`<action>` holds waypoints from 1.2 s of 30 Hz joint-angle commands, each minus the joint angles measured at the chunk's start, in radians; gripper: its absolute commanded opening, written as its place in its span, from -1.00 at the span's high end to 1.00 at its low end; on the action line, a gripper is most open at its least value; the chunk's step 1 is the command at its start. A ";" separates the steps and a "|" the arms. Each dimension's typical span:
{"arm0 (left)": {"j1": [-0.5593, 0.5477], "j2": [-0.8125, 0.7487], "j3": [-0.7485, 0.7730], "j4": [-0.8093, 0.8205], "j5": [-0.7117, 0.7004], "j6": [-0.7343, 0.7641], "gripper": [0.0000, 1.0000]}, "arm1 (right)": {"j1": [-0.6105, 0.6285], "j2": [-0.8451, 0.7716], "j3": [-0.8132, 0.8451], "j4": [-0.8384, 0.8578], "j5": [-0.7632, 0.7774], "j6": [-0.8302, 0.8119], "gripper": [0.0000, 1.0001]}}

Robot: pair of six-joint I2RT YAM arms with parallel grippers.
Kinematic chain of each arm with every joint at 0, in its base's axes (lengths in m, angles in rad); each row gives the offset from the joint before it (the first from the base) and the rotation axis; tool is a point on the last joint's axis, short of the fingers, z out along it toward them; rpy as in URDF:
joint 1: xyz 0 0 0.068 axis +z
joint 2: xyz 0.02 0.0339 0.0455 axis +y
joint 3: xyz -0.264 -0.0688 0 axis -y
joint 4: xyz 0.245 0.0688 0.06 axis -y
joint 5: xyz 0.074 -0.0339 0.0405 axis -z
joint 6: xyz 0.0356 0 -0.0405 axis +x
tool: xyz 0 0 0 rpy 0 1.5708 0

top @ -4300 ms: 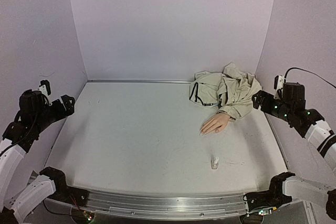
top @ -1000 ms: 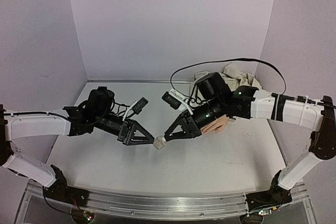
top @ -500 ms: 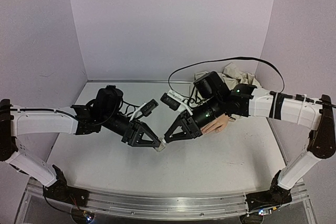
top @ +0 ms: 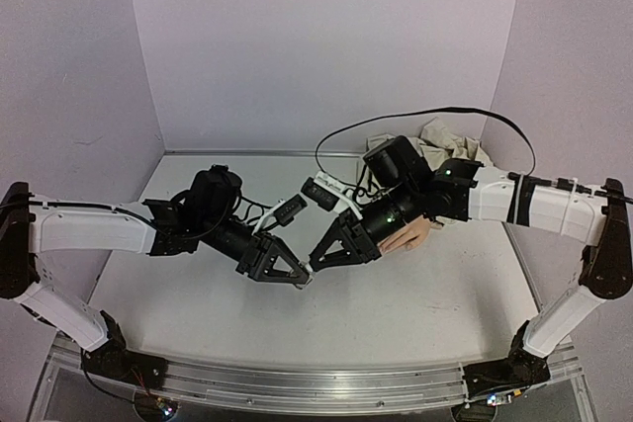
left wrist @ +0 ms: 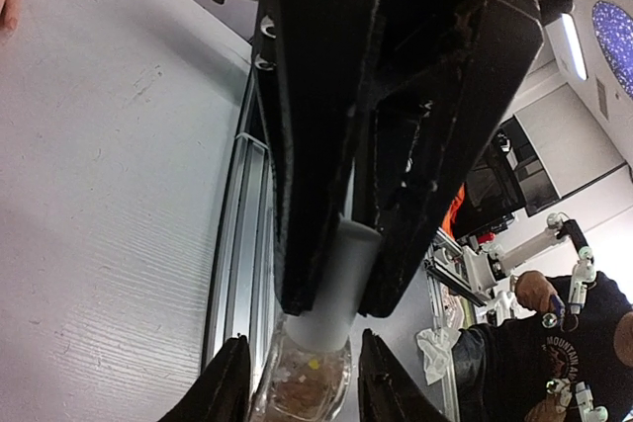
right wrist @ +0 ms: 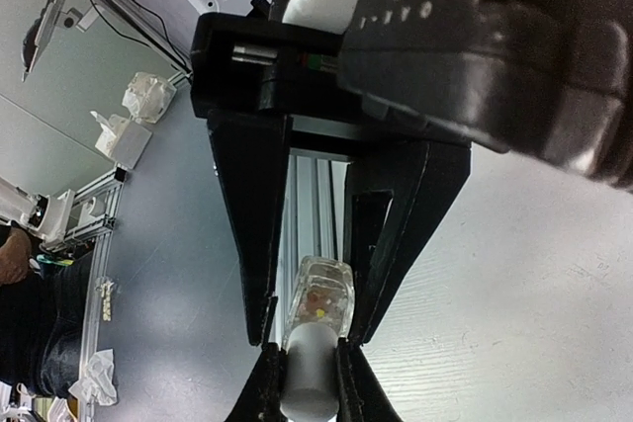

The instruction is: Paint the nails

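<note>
We're at the uncapping step, with both arms meeting over the middle of the table (top: 435, 294). The left hand (top: 295, 279) looks clenched on the glass body of the small bottle (left wrist: 302, 382), a finger against each side. The right hand (top: 315, 266) is pinched tight on the white cap (right wrist: 309, 387). No gap shows between cap and bottle, so we judge it isn't off yet.

Next, we reckon, the right hand twists and lifts the cap free while the left holds the bottle steady. Any slip would tip the bottle.

The nails sit on the mannequin hand (top: 415, 235), which lies flat on the table. That's right of the bottle and a little farther back, partly hidden by the right arm, with its jacket sleeve (top: 450, 150) trailing to the far right corner. The nails themselves are too small to make out.
</note>
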State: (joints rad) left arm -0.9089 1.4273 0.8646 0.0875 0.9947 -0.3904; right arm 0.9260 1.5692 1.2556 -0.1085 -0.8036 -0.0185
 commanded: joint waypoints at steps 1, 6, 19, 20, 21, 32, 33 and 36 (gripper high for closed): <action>-0.011 -0.011 0.052 0.057 0.034 0.022 0.34 | -0.001 -0.035 0.007 0.008 0.026 -0.014 1.00; -0.011 -0.040 0.027 0.057 -0.039 0.059 0.79 | -0.001 -0.043 0.002 0.022 0.088 0.044 1.00; -0.015 -0.276 -0.114 0.060 -0.764 0.239 1.00 | -0.001 -0.102 -0.023 0.154 0.450 0.470 -0.75; -0.018 -0.279 -0.111 0.061 -0.808 0.248 1.00 | -0.001 -0.108 -0.028 0.176 0.445 0.499 -0.76; -0.020 -0.278 -0.107 0.064 -0.845 0.250 1.00 | 0.000 -0.113 -0.035 0.203 0.435 0.522 -0.77; -0.138 -0.239 -0.073 0.084 -1.149 0.246 1.00 | 0.037 0.000 0.017 0.444 0.585 0.688 -0.34; -0.147 -0.234 -0.072 0.086 -1.158 0.243 1.00 | 0.052 0.013 0.031 0.452 0.612 0.685 -0.33; -0.174 -0.218 -0.070 0.088 -1.191 0.239 1.00 | 0.070 0.064 0.070 0.444 0.655 0.688 -0.28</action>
State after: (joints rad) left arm -1.0534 1.1961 0.7513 0.1085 -0.0864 -0.1539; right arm 0.9607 1.5799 1.2537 0.2466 -0.2333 0.6266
